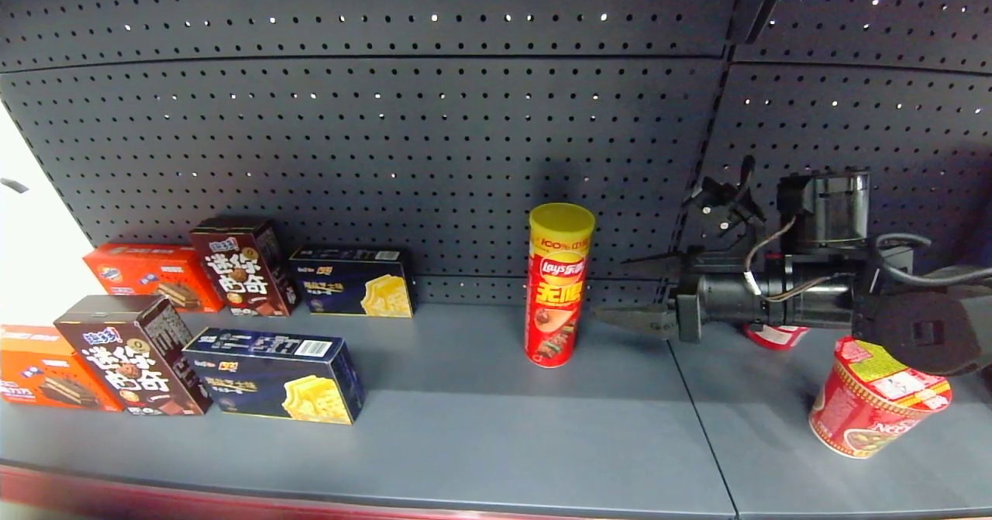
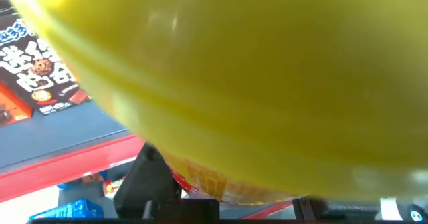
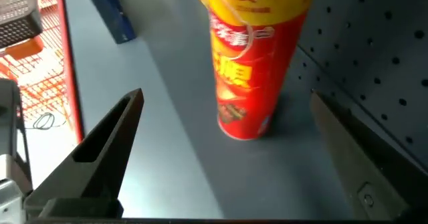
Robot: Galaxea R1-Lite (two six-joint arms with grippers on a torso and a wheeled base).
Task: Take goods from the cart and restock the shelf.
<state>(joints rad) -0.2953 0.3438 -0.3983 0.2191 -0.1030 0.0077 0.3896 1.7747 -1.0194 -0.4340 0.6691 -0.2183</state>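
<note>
1. The chips can point(image 1: 559, 284) stands straight up on the shelf point(image 1: 480, 427). It is near the middle, close to the back wall point(image 1: 372, 140) with the little holes.
2. The can is red and has a yellow lid. Nothing is touching it.
3. The right claw point(image 1: 634, 290) is just beside the can, on the can's right side. It is low over the shelf and points at the can.
4. This claw is wide open and has nothing in it. Its two fingers point(image 3: 100, 157) are spread far apart and do not touch the can.
5. The left claw point(image 2: 221, 209) has a big yellow round thing point(image 2: 254, 70) right in front of its camera, with a bit of red under it. This claw is about half closed, but I cannot tell if it has hold of the yellow thing.
6. A red noodle cup point(image 1: 876, 400) sits on the shelf on the right, near the front, under the right arm. A second noodle cup point(image 1: 775, 336) peeks out from behind the arm, farther back.
7. Boxes sit in two rows on the left of the shelf, well apart from the can. The back row has an orange box point(image 1: 151, 272), a brown box point(image 1: 244, 264) and a dark blue box point(image 1: 353, 280).
8. The front row has the same three colours in the same order.
</note>
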